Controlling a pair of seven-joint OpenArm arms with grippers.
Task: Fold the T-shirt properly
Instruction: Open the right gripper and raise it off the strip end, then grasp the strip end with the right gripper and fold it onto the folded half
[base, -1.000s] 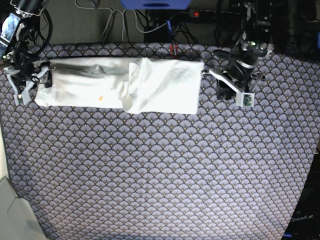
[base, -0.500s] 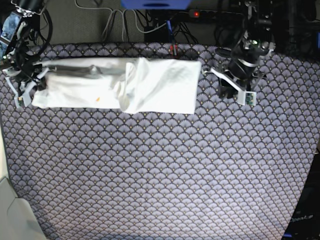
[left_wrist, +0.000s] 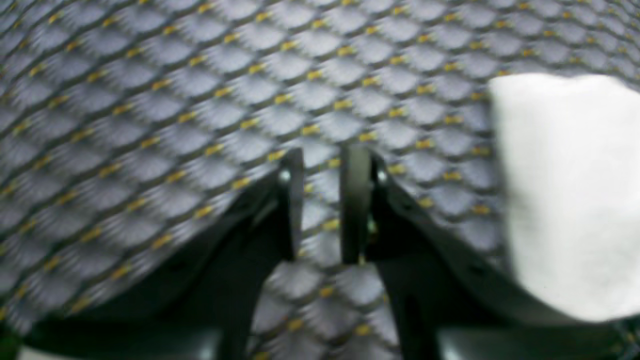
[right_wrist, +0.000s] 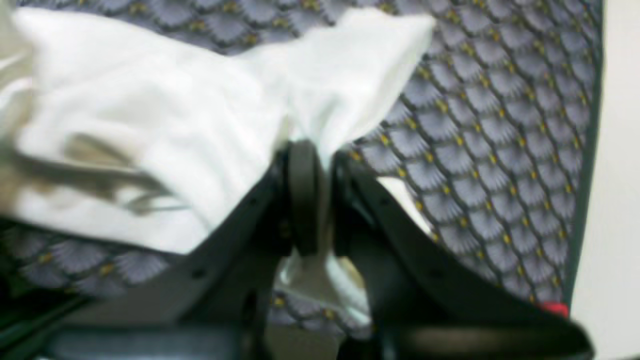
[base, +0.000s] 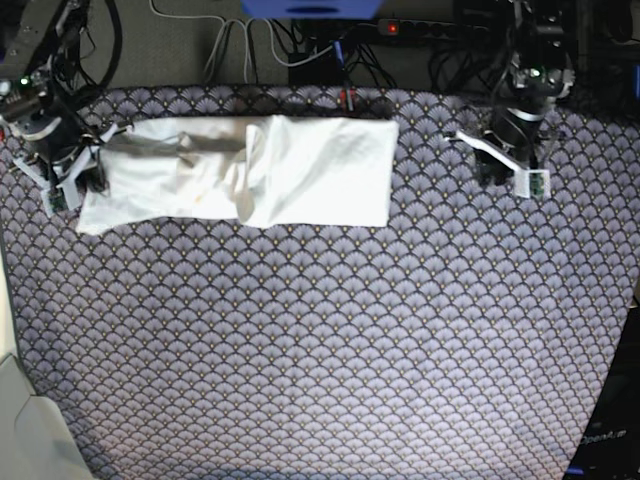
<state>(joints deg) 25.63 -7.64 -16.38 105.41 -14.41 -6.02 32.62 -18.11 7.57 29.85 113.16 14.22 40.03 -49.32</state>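
Observation:
The T-shirt (base: 300, 170) is white and lies folded into a long strip across the back of the table, plain side up. My right gripper (base: 93, 165) is at the strip's left end. In the right wrist view this gripper (right_wrist: 320, 152) is shut on a bunched fold of the T-shirt (right_wrist: 165, 125), and cloth hangs below the fingers. My left gripper (base: 490, 172) hovers over bare tablecloth, well right of the shirt's right edge. In the left wrist view the left gripper (left_wrist: 322, 155) stands narrowly open with nothing between its fingers, and a corner of the T-shirt (left_wrist: 565, 190) shows at the right.
A scale-patterned tablecloth (base: 330, 340) covers the table. Cables and a power strip (base: 420, 28) run behind its back edge. A pale surface (base: 20, 420) borders the table at the lower left, and dark equipment (base: 610, 440) stands at the lower right.
My right gripper has closed on the shirt's left end and drawn it slightly rightward. The left arm has pulled away to the right and back from the shirt's right edge.

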